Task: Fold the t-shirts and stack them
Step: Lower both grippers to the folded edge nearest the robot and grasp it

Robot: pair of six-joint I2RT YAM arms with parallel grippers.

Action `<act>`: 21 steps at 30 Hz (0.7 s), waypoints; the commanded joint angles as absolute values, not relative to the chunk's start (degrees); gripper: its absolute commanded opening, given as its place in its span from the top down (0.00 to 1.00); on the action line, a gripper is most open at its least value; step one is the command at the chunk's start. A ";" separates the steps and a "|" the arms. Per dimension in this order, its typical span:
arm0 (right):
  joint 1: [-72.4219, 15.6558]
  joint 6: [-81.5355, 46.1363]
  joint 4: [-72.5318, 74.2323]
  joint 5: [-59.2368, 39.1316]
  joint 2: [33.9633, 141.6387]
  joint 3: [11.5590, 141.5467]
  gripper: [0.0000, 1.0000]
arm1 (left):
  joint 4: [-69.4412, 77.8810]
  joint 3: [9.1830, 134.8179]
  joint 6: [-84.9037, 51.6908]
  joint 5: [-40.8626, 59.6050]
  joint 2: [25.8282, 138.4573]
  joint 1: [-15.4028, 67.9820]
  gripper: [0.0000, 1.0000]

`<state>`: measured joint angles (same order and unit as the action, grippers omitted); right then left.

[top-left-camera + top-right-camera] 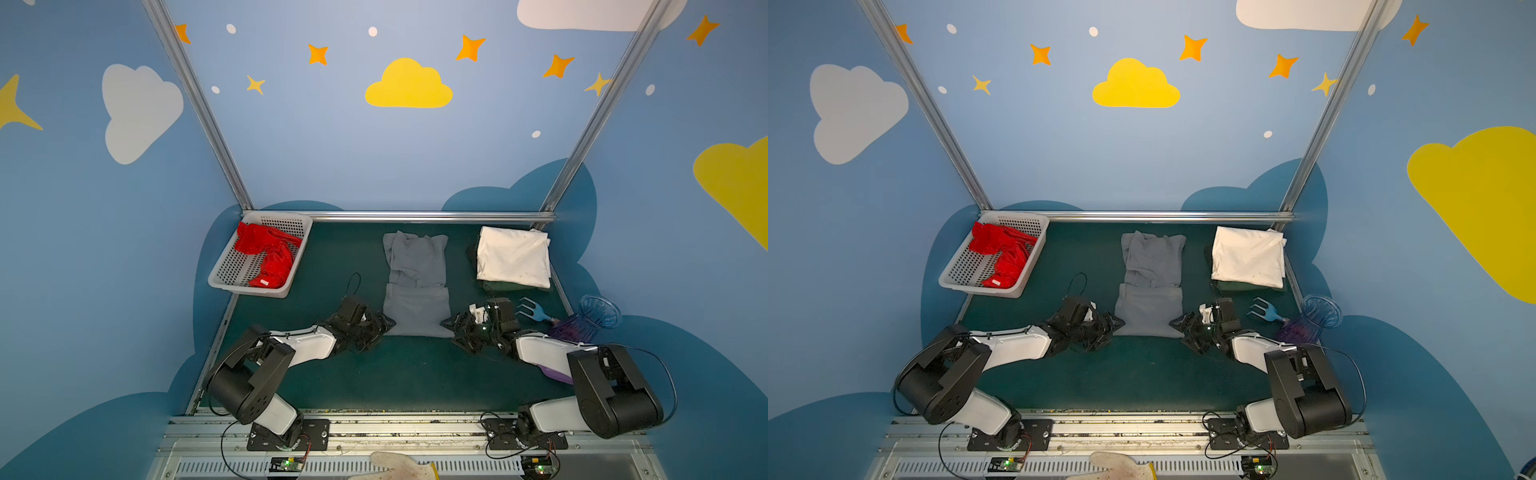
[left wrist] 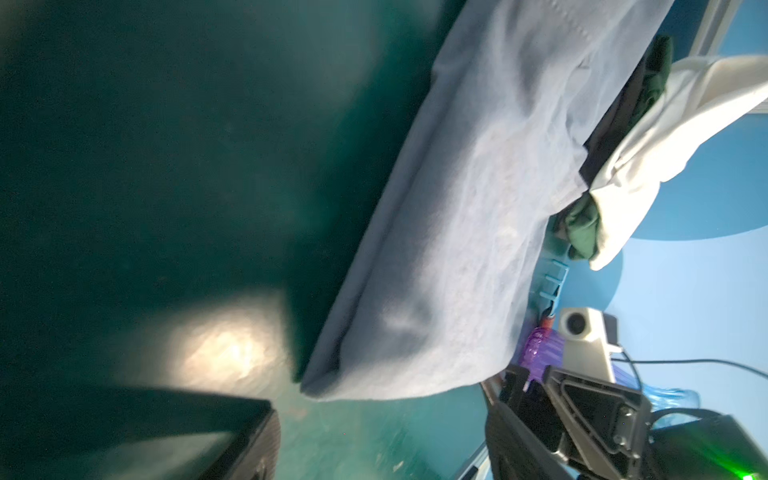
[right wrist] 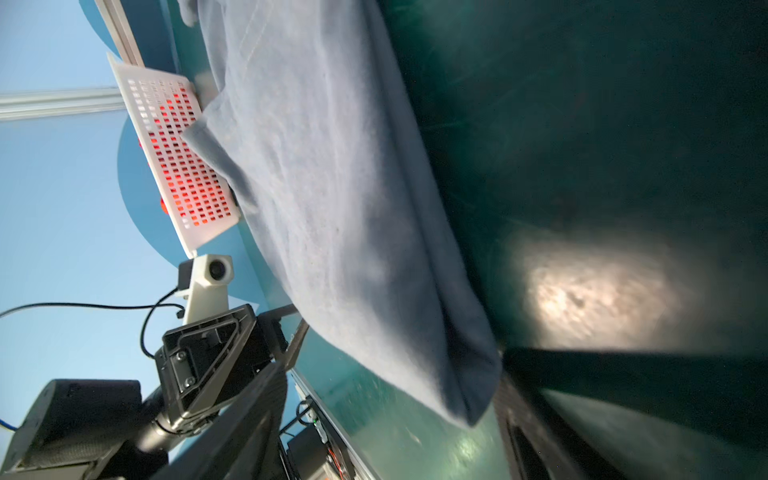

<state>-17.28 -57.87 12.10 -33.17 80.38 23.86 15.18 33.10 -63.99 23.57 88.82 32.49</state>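
A slate grey t-shirt [image 1: 415, 274] [image 1: 1152, 270] lies lengthwise mid-table, its near part folded up over itself. My left gripper [image 1: 384, 324] [image 1: 1115, 323] [image 2: 382, 440] is open at the shirt's near left corner [image 2: 320, 388], which lies just ahead of the gap. My right gripper [image 1: 449, 324] [image 1: 1177, 324] [image 3: 390, 436] is open at the near right corner [image 3: 469, 411], which sits between the jaws unclamped. A folded cream-white t-shirt [image 1: 513, 255] [image 1: 1248, 255] lies at the back right. A crumpled red t-shirt [image 1: 266, 253] [image 1: 1003, 253] is in the basket.
The white perforated basket [image 1: 249, 291] [image 1: 984, 289] stands at the back left. Dark green cloth [image 1: 511, 286] shows under the cream shirt. A blue toy rake [image 1: 536, 313] and a purple-blue vase [image 1: 590, 320] lie near my right arm. A metal rail [image 1: 415, 216] bounds the back.
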 commanded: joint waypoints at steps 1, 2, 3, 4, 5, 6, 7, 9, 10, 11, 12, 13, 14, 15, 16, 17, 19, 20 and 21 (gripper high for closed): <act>-17.58 -60.42 7.32 -27.32 80.96 20.20 0.21 | 14.86 31.92 -67.72 22.09 91.00 32.87 0.27; -17.56 -60.69 7.31 -27.10 80.79 19.98 0.21 | 15.19 31.76 -68.02 21.85 91.26 32.87 0.28; -17.50 -60.84 7.37 -26.94 80.76 19.95 0.21 | 15.42 31.73 -68.48 21.58 91.69 32.82 0.28; -17.56 -60.98 7.23 -26.79 80.84 19.98 0.22 | 15.47 31.73 -68.79 21.32 92.06 32.87 0.28; -17.55 -61.26 7.14 -26.74 81.09 19.96 0.23 | 15.47 31.75 -69.31 21.25 92.48 32.80 0.28; -17.49 -61.56 6.90 -26.72 81.42 20.16 0.25 | 15.46 31.73 -70.20 21.03 92.84 32.86 0.28; -17.49 -61.98 6.26 -26.55 81.92 20.37 0.27 | 15.94 31.61 -71.08 20.99 93.15 32.81 0.31; -17.42 -62.69 6.40 -26.62 82.97 20.61 0.29 | 17.41 30.76 -72.85 20.86 93.43 32.86 0.37; -17.45 -63.27 7.19 -26.91 83.68 20.45 0.31 | 18.12 30.27 -73.42 20.48 93.51 32.86 0.40; -17.46 -63.72 8.24 -27.14 84.33 20.22 0.32 | 18.00 30.15 -73.49 20.33 93.38 32.84 0.43; -17.42 -64.16 9.35 -27.41 84.96 19.98 0.34 | 17.21 30.21 -73.25 20.02 93.42 32.81 0.43; -17.41 -64.48 9.88 -27.38 85.73 19.95 0.34 | 16.22 30.51 -72.77 19.66 93.40 32.83 0.43; -17.40 -64.68 10.51 -27.43 86.33 19.95 0.35 | 15.48 30.73 -72.26 19.53 93.42 32.87 0.44; -17.43 -64.78 11.04 -27.51 86.89 19.96 0.36 | 14.85 31.01 -71.72 19.32 93.50 32.77 0.45; -17.48 -64.75 11.46 -27.59 87.61 20.16 0.38 | 14.51 31.19 -71.32 19.37 93.67 32.78 0.48; -17.46 -64.71 11.68 -27.66 88.16 20.32 0.40 | 14.38 31.41 -70.67 19.27 93.91 32.77 0.49; -17.44 -64.59 12.12 -27.94 89.34 20.69 0.47 | 13.47 32.13 -69.70 19.09 94.57 32.63 0.51; -17.41 -64.60 12.41 -28.10 89.81 20.74 0.51 | 13.45 32.41 -69.10 19.20 95.02 32.52 0.54; -17.46 -64.60 12.51 -28.17 90.17 20.72 0.57 | 13.36 32.80 -68.54 19.41 95.54 32.38 0.59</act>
<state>-17.15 -64.42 19.75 -33.34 86.00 22.61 19.46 32.86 -70.89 21.78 92.53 32.67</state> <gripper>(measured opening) 0.450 0.423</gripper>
